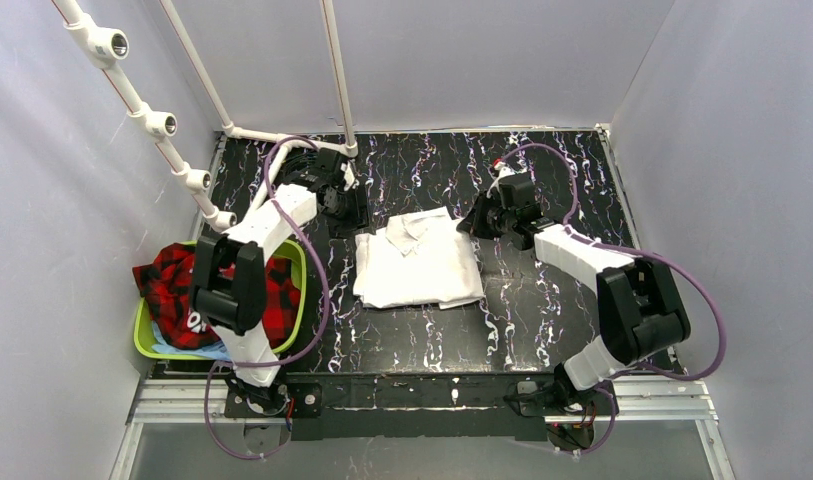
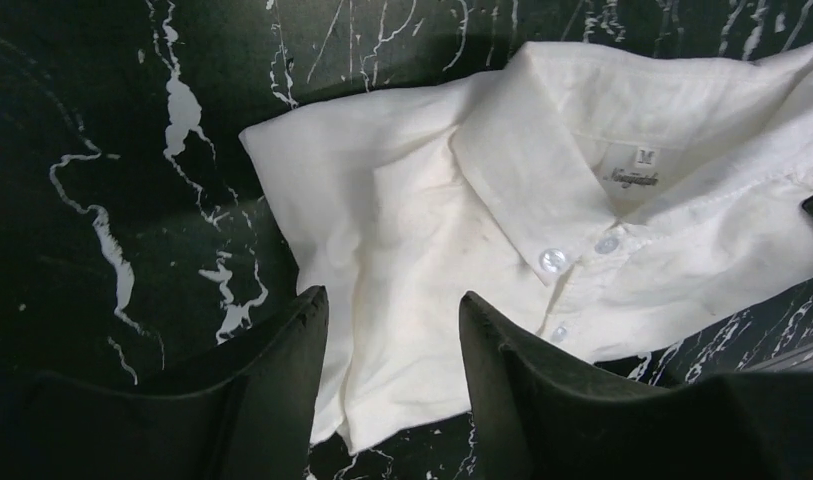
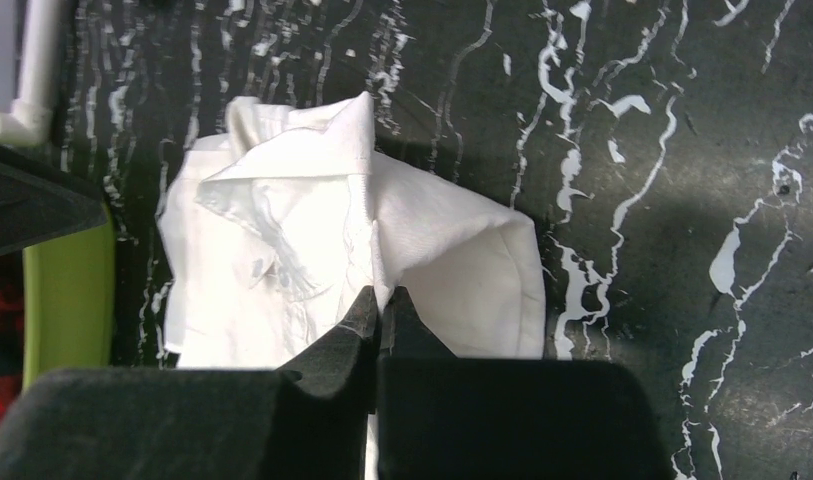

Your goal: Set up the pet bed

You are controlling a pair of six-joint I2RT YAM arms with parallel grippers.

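A folded white collared shirt (image 1: 417, 260) lies on the black marbled table (image 1: 542, 300), collar toward the back. My left gripper (image 1: 347, 207) hangs open just above the shirt's left shoulder edge; in the left wrist view the gripper (image 2: 392, 300) has its fingers either side of the shirt's (image 2: 482, 200) sleeve fold and holds nothing. My right gripper (image 1: 479, 222) is at the shirt's right rear edge. In the right wrist view the gripper (image 3: 382, 300) is shut on a pinched fold of the shirt (image 3: 282, 220), lifting it slightly.
A lime green basket (image 1: 142, 338) stands at the left table edge, holding a red plaid cloth (image 1: 167, 280) and light blue fabric; it also shows in the right wrist view (image 3: 67, 300). A white pipe frame (image 1: 337, 70) rises at the back left. Grey walls enclose the table.
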